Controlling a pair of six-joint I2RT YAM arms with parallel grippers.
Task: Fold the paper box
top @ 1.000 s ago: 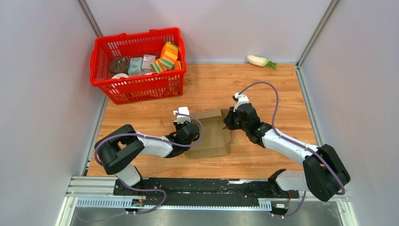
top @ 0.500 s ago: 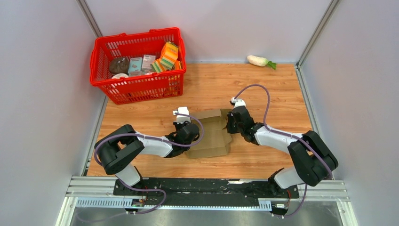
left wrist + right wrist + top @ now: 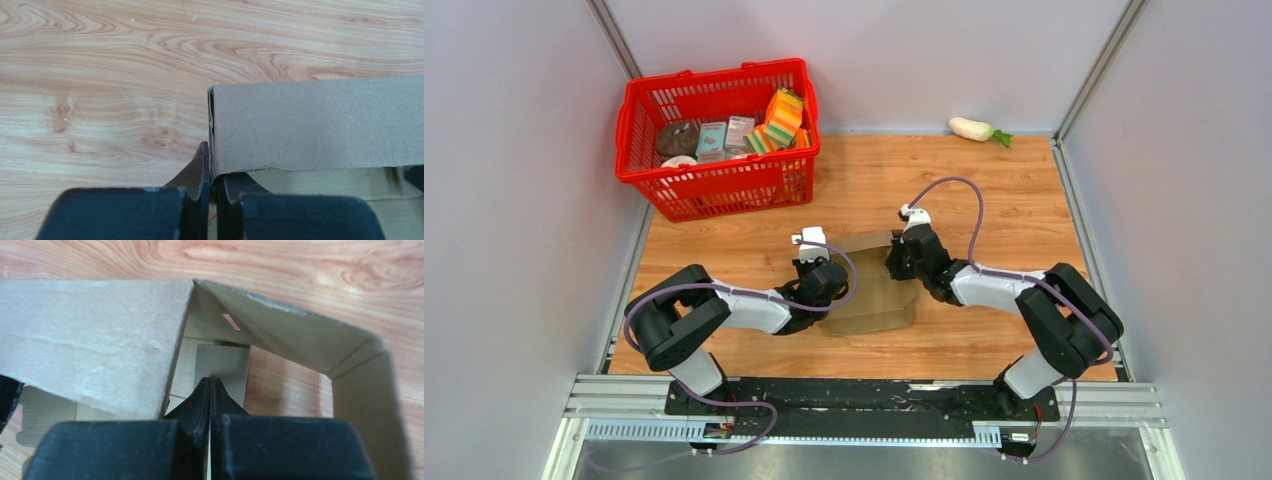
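The paper box [image 3: 876, 290] lies on the table [image 3: 984, 200] near its middle, just beyond the arm bases. The left gripper [image 3: 828, 290] is at the box's left edge, with the left wall between its fingers. The right gripper [image 3: 894, 266] is at the box's far right corner, among the raised flaps. A basket [image 3: 724, 190] stands at the far left with packets [image 3: 779, 118] in it. A radish [image 3: 972, 128] lies far right by the back wall, well apart from the box.

1. A light wood-grain worktop [image 3: 994, 200] fills the middle.
2. Plain pale grey walls [image 3: 894, 60] close it on three sides.
3. Aluminium rails [image 3: 864, 405] run along its near edge.
4. Even, soft light.
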